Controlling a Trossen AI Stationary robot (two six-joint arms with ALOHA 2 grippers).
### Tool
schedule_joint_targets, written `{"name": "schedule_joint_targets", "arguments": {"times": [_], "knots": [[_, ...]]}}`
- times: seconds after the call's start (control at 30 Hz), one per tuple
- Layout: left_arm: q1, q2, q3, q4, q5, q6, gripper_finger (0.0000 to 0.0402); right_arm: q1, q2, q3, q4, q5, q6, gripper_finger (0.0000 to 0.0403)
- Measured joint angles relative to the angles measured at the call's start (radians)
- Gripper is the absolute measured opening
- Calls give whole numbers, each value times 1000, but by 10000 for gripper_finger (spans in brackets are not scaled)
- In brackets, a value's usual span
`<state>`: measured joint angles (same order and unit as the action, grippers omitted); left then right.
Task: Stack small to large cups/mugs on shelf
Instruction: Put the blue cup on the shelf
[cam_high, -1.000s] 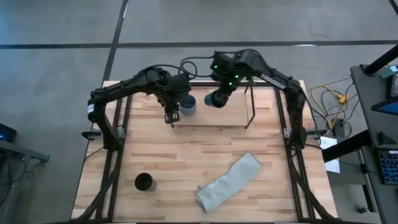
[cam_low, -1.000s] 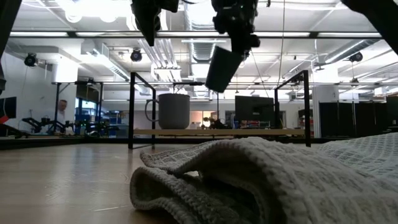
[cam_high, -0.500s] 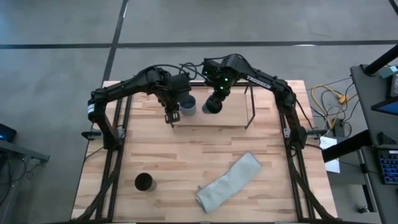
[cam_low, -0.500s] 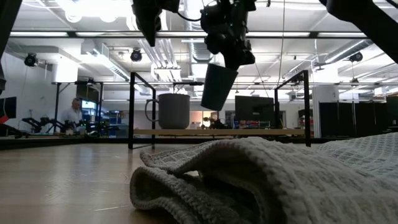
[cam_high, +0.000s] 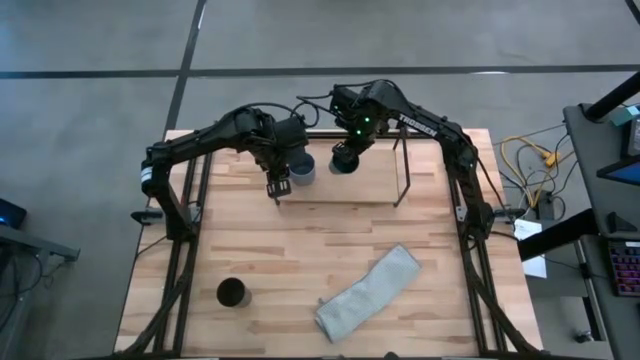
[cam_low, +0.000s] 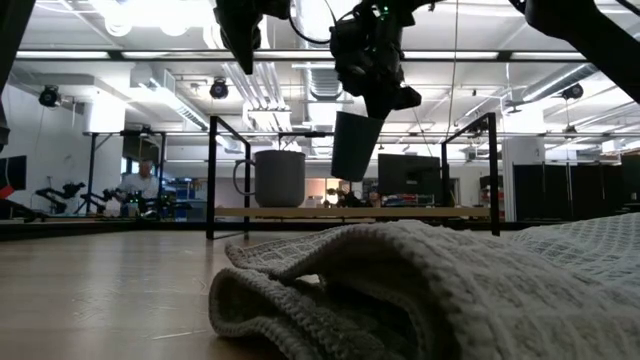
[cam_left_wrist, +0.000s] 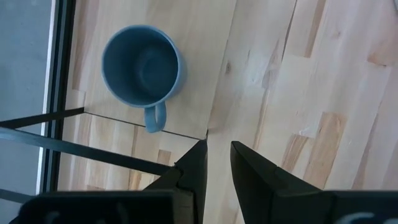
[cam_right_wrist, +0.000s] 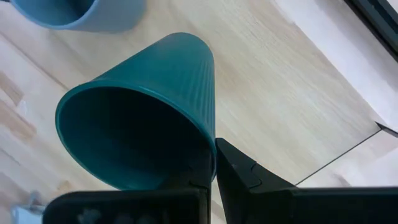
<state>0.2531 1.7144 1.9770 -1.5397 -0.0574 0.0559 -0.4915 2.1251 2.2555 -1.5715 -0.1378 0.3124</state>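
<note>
teal cup (cam_right_wrist: 146, 106): hanging above the shelf (cam_high: 370, 185), about midway front to back, just beside the grey-blue mug (cam_high: 303, 167)
right gripper (cam_high: 345, 150): pinching the cup's rim wall, one finger inside, one outside
handling: looking rigid, light and probably slick, so a rim pinch is risking tilt
left gripper (cam_left_wrist: 216, 163): hovering beside the mug, fingers slightly spread, holding nothing
black cup (cam_high: 232, 293): sitting near the tabletop's front-left corner

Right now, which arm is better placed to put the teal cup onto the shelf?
Right: its gripper already holds the teal cup above the shelf, beside the mug. The left gripper is empty.
</note>
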Motion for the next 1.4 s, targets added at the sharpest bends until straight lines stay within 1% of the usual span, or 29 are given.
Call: {"name": "schedule_joint_targets", "arguments": {"times": [0.13,0.37,0.53,0.67,0.83,1.23,1.4], "knots": [[0,0,0,27,-1,0,57,0,25,0,-3,0,-3,9],[-1,0,0,27,-1,0,57,0,76,-2,-1,7,-28,9],[-1,0,0,36,-1,2,57,0,81,-2,0,7,-37,9],[0,0,0,40,-1,2,57,0,80,-2,0,7,-77,9],[0,0,0,41,0,2,57,0,83,-4,3,7,-78,9],[0,0,0,44,0,2,57,0,83,-6,12,7,-93,37],[0,0,0,43,0,2,57,0,83,-6,23,7,-96,40]]}}
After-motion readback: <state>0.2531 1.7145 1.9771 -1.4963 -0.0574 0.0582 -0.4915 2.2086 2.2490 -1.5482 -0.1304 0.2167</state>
